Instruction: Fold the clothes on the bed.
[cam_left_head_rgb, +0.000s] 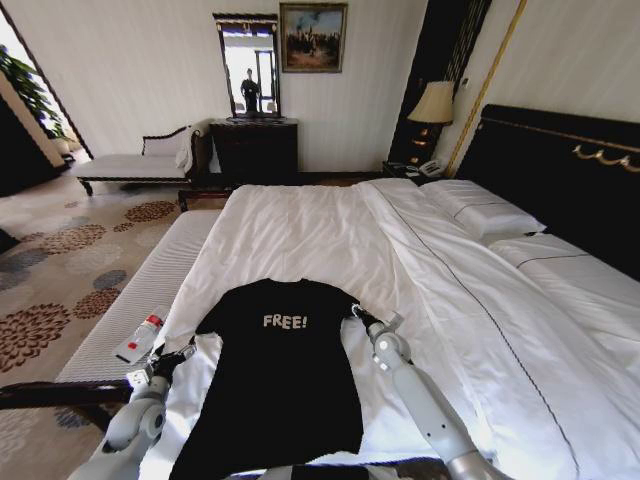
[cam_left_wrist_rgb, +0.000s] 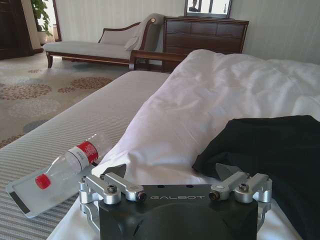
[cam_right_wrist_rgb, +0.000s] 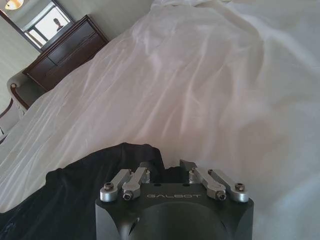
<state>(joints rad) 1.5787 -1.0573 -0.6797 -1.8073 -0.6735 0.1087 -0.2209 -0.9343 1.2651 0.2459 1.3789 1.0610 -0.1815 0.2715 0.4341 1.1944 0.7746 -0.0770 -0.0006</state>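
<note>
The clothes, one black T-shirt (cam_left_head_rgb: 280, 370) with white "FREE!" lettering, lie spread flat at the near end of the bed (cam_left_head_rgb: 330, 230). My left gripper (cam_left_head_rgb: 170, 362) is moving over the white sheet just outside the shirt's left sleeve (cam_left_wrist_rgb: 270, 150). Its fingers (cam_left_wrist_rgb: 116, 174) are spread wide with nothing between them, so the left gripper (cam_left_wrist_rgb: 172, 172) is open. My right gripper (cam_left_head_rgb: 372, 322) is at the edge of the right sleeve. In the right wrist view its fingers (cam_right_wrist_rgb: 144, 167) are drawing close together on the black sleeve edge (cam_right_wrist_rgb: 135, 152), so the right gripper (cam_right_wrist_rgb: 164, 166) is closing on it.
A plastic bottle with a red cap (cam_left_wrist_rgb: 70, 162) lies on a clear tray on the grey bench (cam_left_head_rgb: 130, 300) along the bed's left side. Pillows (cam_left_head_rgb: 480, 210) and a dark headboard (cam_left_head_rgb: 560, 170) are at the far right. A chaise (cam_left_head_rgb: 140, 160) and a dresser (cam_left_head_rgb: 255, 145) stand by the far wall.
</note>
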